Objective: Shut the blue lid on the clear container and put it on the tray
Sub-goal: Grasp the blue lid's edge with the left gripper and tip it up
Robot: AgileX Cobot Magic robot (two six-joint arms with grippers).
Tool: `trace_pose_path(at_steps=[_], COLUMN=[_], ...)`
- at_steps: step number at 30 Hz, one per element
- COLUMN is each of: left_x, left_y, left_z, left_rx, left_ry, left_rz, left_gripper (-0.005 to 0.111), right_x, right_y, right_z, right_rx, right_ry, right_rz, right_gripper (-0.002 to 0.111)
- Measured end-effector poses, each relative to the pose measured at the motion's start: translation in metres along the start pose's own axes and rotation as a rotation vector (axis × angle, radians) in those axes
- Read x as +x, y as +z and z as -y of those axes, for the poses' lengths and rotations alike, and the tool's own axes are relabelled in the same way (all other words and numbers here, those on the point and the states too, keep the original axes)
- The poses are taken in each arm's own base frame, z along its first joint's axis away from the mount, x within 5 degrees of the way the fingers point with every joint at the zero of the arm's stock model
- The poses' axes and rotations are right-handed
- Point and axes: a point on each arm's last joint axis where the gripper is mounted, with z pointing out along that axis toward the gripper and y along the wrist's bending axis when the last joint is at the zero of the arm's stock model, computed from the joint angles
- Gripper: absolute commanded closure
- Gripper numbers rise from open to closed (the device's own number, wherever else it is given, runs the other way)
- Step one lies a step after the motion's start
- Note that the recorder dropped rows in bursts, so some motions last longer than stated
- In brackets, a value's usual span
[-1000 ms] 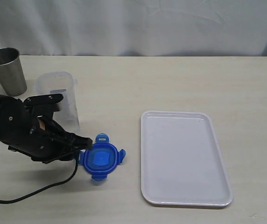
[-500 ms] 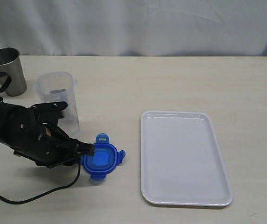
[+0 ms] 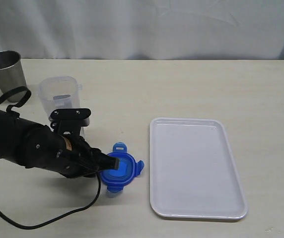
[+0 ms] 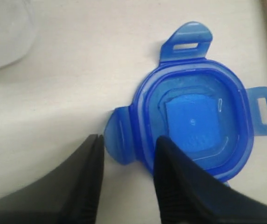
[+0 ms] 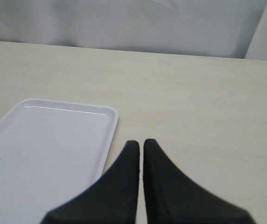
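Has pushed the blue lid [image 3: 122, 170] right, nearer the tray [image 3: 196, 168], with left gripper [image 4: 129, 142] narrowing astride one flap, not yet clamped. Still needs lifting onto the clear container [image 3: 62, 96].

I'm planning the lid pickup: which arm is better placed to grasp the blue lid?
Left. The left pincer straddles one flap of the blue lid, jaws apart, close to the clear container. The right pincer is shut, over the table by the tray, with no lid in its view.
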Motion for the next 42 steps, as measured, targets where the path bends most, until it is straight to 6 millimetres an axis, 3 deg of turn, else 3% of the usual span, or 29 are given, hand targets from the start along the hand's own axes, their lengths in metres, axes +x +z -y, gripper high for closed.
trace_pose_path(at_steps=[5, 15, 21, 30, 37, 40, 42], left_x=[0.0, 0.0, 0.0, 0.003, -0.004, -0.005, -0.003], left_y=[0.0, 0.0, 0.0, -0.001, -0.029, -0.034, -0.034], left_z=[0.0, 0.0, 0.0, -0.001, 0.005, 0.005, 0.004], left_rx=[0.0, 0.0, 0.0, -0.007, 0.018, 0.021, 0.017], left_ry=[0.0, 0.0, 0.02, 0.09, 0.128, 0.131, 0.129], left_rz=[0.0, 0.002, 0.002, -0.036, -0.004, -0.005, -0.019], left_gripper=[0.084, 0.085, 0.107, 0.107, 0.106, 0.097, 0.083], right_x=[0.0, 0.0, 0.0, 0.0, 0.0, 0.0, 0.0], right_y=[0.0, 0.0, 0.0, 0.0, 0.0, 0.0, 0.0], right_z=[0.0, 0.0, 0.0, 0.0, 0.0, 0.0, 0.0], right_rx=[0.0, 0.0, 0.0, 0.0, 0.0, 0.0, 0.0], right_ry=[0.0, 0.0, 0.0, 0.0, 0.0, 0.0, 0.0], right_rz=[0.0, 0.0, 0.0, 0.0, 0.0, 0.0, 0.0], right_gripper=[0.104, 0.104, 0.104, 0.104, 0.104, 0.104, 0.104])
